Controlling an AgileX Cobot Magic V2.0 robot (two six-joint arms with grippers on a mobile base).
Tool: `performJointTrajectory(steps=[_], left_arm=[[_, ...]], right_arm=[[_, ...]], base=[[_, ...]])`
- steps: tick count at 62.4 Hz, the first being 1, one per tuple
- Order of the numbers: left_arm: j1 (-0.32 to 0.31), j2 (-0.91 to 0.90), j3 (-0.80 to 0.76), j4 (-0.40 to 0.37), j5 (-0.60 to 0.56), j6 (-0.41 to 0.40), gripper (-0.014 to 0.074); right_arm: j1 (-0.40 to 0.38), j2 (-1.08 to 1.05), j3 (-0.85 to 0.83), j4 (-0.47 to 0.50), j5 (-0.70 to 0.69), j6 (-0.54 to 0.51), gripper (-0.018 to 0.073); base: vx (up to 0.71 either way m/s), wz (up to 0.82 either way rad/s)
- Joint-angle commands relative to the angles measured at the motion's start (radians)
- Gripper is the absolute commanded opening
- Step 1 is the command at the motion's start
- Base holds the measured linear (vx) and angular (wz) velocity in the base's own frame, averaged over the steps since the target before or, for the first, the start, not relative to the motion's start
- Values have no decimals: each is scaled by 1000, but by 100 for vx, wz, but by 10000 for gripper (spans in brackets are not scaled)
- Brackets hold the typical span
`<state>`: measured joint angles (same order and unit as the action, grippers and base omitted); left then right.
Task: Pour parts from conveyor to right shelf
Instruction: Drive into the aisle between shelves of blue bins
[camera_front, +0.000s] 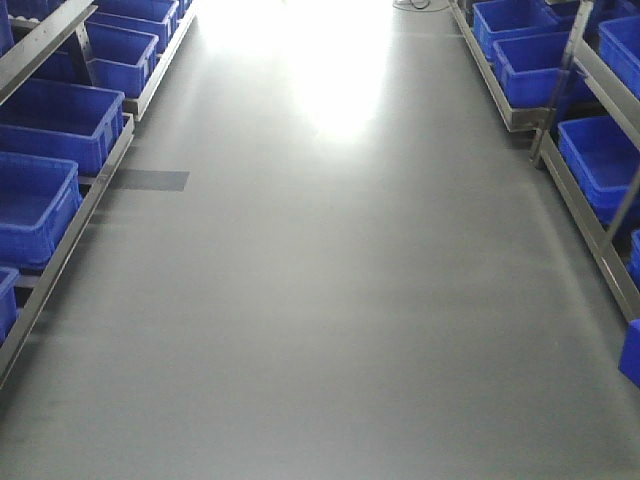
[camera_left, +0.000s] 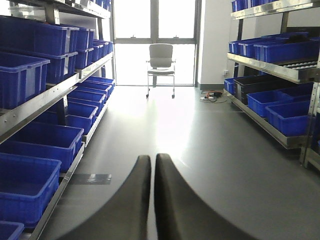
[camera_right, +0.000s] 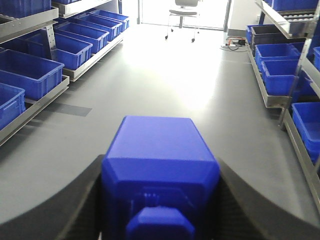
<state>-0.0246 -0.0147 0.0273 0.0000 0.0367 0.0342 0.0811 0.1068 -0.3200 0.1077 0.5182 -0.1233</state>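
My right gripper (camera_right: 160, 200) is shut on the bright-blue tapered box (camera_right: 157, 155), its trapezoid-shaped front piece facing the camera, held above the grey floor. My left gripper (camera_left: 152, 165) is shut and empty, its two black fingers nearly touching. The right shelf, a steel rack with roller rails and blue bins, runs along the right side in the front view (camera_front: 590, 150), the left wrist view (camera_left: 280, 70) and the right wrist view (camera_right: 280, 75). The conveyor is out of view. Neither gripper shows in the front view.
A second steel rack with blue bins (camera_front: 50, 120) lines the left side of the aisle. Grey floor (camera_front: 340, 300) runs between the racks. A white office chair (camera_left: 161, 62) stands at the far end by the window, with cables (camera_left: 212, 95) on the floor near it.
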Motion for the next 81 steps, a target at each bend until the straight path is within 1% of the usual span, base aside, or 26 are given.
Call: performJointTrajectory(steps=[1,81], left_arm=[[-2,-13,31,0,-77,-9,-6],[-2,-13,31,0,-77,-9,-6]], right_arm=[[-6,12,-26,4,-77,-6,-5],[-6,12,-26,5,-77,-6,-5]], base=[[67,13],[66,-1]])
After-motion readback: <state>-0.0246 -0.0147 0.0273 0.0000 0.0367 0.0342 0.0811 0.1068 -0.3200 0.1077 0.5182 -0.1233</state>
